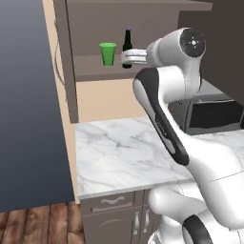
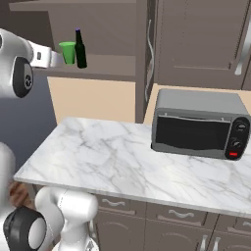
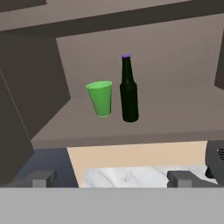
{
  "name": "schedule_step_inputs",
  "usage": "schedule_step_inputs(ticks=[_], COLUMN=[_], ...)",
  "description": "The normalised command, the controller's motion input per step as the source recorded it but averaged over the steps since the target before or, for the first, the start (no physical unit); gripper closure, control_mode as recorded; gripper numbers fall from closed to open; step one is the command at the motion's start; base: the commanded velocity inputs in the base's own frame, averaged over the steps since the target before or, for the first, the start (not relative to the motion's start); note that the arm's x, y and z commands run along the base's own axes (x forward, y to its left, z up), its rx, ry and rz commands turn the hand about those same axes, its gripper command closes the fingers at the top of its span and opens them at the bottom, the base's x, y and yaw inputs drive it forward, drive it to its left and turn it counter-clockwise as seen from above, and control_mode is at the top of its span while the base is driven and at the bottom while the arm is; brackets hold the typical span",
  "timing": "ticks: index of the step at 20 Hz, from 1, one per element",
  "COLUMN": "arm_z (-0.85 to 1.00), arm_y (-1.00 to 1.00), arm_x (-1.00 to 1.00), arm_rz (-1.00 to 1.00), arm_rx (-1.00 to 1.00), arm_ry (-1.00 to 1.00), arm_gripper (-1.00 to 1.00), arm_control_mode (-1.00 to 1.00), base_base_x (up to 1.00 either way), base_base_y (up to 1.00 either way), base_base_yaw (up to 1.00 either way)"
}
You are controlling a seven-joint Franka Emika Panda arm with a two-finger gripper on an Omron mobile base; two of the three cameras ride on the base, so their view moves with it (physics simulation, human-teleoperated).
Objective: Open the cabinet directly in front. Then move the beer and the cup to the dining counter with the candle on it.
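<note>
Tall dark grey-brown wall cabinet (image 1: 71, 62): doors open, shelf exposed.
White marble worktop surface (image 1: 124, 152): below the shelf; grey toaster oven (image 2: 198, 123) on it.
White two-finger hand (image 3: 111, 178): fingers spread wide, holding nothing, level with the shelf front.
Slim near-black glass bottle with purple cap, the beer (image 3: 128, 89): upright on the shelf, long axis vertical, straight ahead of the hand.
Bright green tapered plastic cup (image 3: 100, 98): upright, just beside the beer, apart from it.
</note>
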Motion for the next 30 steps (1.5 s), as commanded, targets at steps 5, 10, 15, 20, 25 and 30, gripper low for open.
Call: schedule_step_inputs(ticks=[5,10,15,20,25,30], arm_z=[0.00,0.02,0.09,0.16,0.21,0.07], arm_y=[-0.46,-0.21,-0.13,-0.02,0.21,0.04], arm_x=[0.40,0.62,0.57,0.46,0.25,0.20], arm_rz=[0.03,0.01,0.00,0.00,0.00,0.00], arm_rx=[0.00,0.00,0.00,0.00,0.00,0.00], arm_ry=[-0.01,0.00,0.00,-0.04,-0.03,0.00], arm_gripper=[-1.00,-1.00,-1.00,-1.00,-1.00,-1.00], arm_control_mode=[-1.00,-1.00,-1.00,-1.00,-1.00,-1.00], base_base_x=[0.00,0.00,0.00,0.00,0.00,0.00], base_base_y=[0.00,0.00,0.00,0.00,0.00,0.00], base_base_yaw=[0.00,0.00,0.00,0.00,0.00,0.00])
